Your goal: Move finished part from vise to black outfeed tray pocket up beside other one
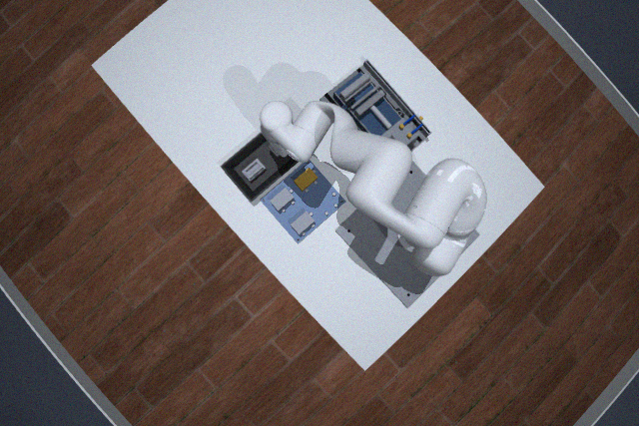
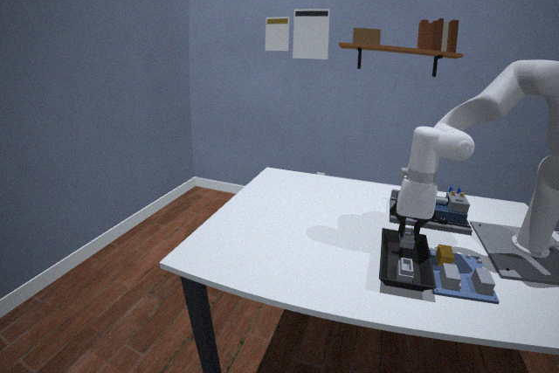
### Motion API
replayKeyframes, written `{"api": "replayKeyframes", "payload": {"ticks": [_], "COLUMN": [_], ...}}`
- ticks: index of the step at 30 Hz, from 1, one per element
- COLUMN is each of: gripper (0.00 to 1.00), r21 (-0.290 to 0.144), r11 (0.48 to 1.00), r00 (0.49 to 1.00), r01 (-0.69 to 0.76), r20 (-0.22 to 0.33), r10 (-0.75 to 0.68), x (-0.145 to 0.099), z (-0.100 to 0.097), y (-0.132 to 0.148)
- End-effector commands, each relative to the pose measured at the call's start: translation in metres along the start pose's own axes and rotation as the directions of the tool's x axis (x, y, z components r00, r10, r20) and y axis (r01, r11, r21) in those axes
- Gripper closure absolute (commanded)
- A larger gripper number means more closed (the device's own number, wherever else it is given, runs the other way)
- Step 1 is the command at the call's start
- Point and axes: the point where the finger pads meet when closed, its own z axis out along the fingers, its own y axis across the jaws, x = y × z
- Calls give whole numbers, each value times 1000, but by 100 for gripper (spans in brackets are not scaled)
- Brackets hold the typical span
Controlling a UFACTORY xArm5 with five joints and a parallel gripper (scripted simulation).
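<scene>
My gripper (image 2: 407, 237) is shut on the finished grey block (image 2: 407, 240) and holds it low over the far half of the black outfeed tray. In the overhead view my wrist (image 1: 283, 130) hides the held block and the tray's far end. Another pocketed grey block (image 2: 405, 266) (image 1: 255, 169) lies flat, pocket up, in the near half of the tray. The vise (image 1: 373, 102) stands behind the tray, its jaws empty.
A blue fixture plate (image 2: 465, 276) lies right beside the tray with two plain grey blocks (image 2: 450, 276) (image 2: 483, 281) upright and a yellow block (image 2: 445, 254) on it. My arm's base plate (image 2: 510, 252) is at the far right.
</scene>
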Motion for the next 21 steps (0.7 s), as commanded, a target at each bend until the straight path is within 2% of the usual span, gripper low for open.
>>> {"api": "replayKeyframes", "payload": {"ticks": [1,21], "gripper": [100,100], "r21": [5,5], "r11": [1000,1000], "r00": [1000,1000], "r01": [0,0], "r20": [2,2], "r10": [0,0], "x": [-1,-1], "z": [5,18], "y": [-2,-2]}}
